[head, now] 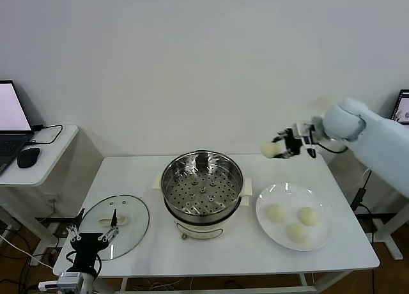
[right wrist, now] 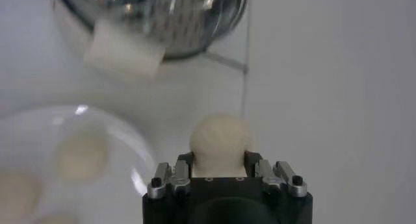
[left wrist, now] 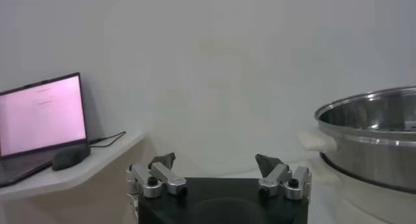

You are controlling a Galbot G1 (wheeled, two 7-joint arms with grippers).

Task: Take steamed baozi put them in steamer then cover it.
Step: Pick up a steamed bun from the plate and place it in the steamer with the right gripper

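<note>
Head view takes in a white table (head: 211, 255) against a plain pale wall, and at its middle the steamer (head: 202, 186), a shiny steel pot on a white base, with its perforated tray bare and no bun inside. On the robot's left part of the table lies the cover (head: 115, 225), a clear glass lid with its cream handle up; on the right part sits a white plate (head: 265, 220) bearing three steamed baozi (head: 298, 222), close together. The right gripper (head: 281, 147) is raised above the table's far right area, between the steamer and the plate but well above both, clenched on a fourth baozi (head: 269, 149); the right wrist view shows that bun (right wrist: 220, 137) squeezed between the two jaws. The left gripper (head: 94, 231) hangs low at the table's near left edge, just by the cover, its jaws spread and empty, as the left wrist view confirms (left wrist: 218, 168). The bun is soft and round, so I judge that it could slip or be dented by the pinch, and if let go short of the pot it could strike the rim and roll off. A side desk with a laptop (head: 11, 118) and a mouse (head: 28, 157) stands beyond the left edge.
</note>
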